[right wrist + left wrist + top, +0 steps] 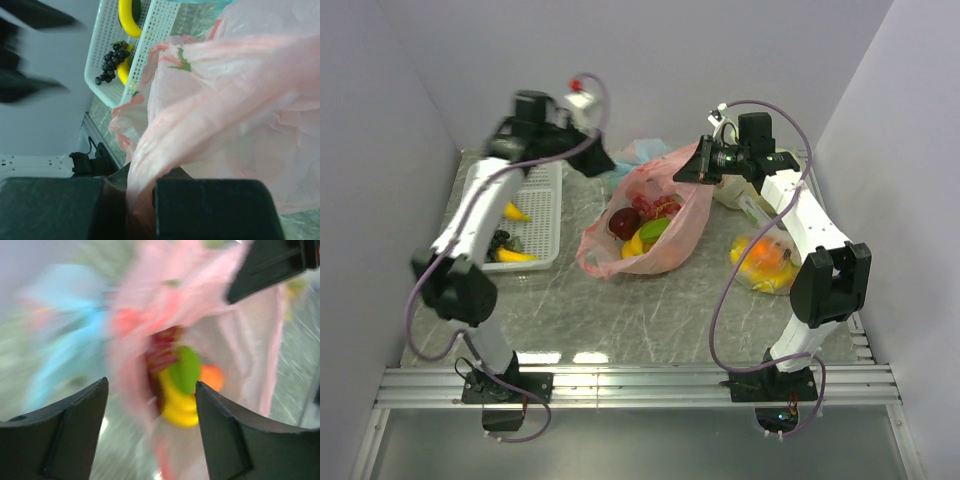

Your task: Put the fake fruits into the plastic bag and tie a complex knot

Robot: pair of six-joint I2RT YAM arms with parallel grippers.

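The pink plastic bag (670,235) lies open at the table's middle. It holds a dark red apple (623,222), a green piece (656,229), a yellow banana (634,246) and red pieces. My right gripper (692,170) is shut on a pink handle (200,90) and holds it up at the bag's far right; in the right wrist view (141,202) the plastic runs between its jaws. My left gripper (605,162) is open and empty above the bag's far left rim. The blurred left wrist view (150,430) shows the green and yellow fruits (182,385) below the left gripper.
A white basket (548,205) at the left holds two bananas (515,212) and a dark grape bunch (501,240); it also shows in the right wrist view (155,30). A light blue bag (645,150) lies behind the pink one. A pale bag with orange fruit (765,262) lies at the right.
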